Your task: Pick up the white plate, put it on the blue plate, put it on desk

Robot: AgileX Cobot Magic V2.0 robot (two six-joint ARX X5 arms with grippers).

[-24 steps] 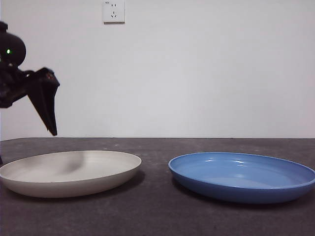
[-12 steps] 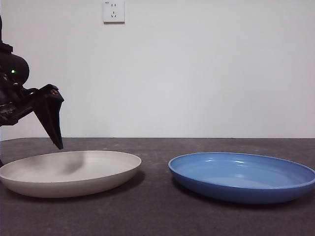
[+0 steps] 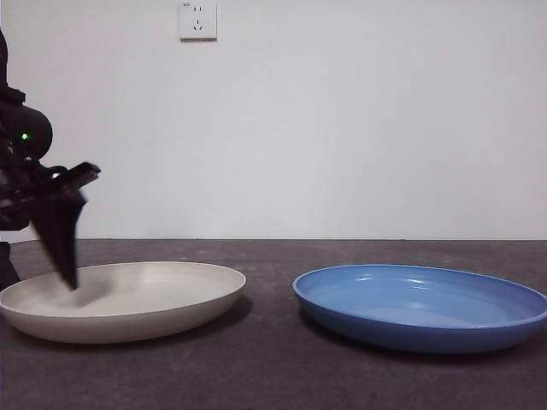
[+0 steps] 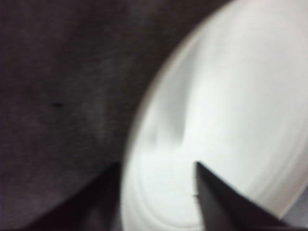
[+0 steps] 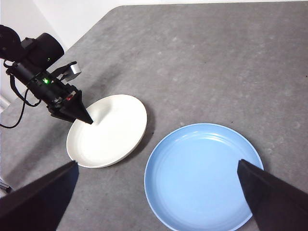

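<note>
Pick-up step here: the left gripper (image 3: 67, 272) is down at the white plate (image 3: 128, 299), at the rim farthest from the blue plate (image 3: 423, 306). The wrist camera shows its jaws spread apart and straddling that rim, one over the desk (image 4: 57, 96) outside the white plate (image 4: 231, 120), the other over the inside of the dish. Nothing is held yet. The white plate lies flat on the desk (image 3: 273, 376), just beside the blue plate and clear of it, with a strip of bare tabletop between them.

The next move, by my reading, calls for the jaws to settle a touch lower and close on that thin rim, then lift without tipping the dish.

The left arm leans in steeply from the side away from the blue plate, its jaws pointing downward. The right gripper (image 5: 159, 192) waits high above the blue plate (image 5: 202, 175), jaws wide apart, holding nothing.
</note>
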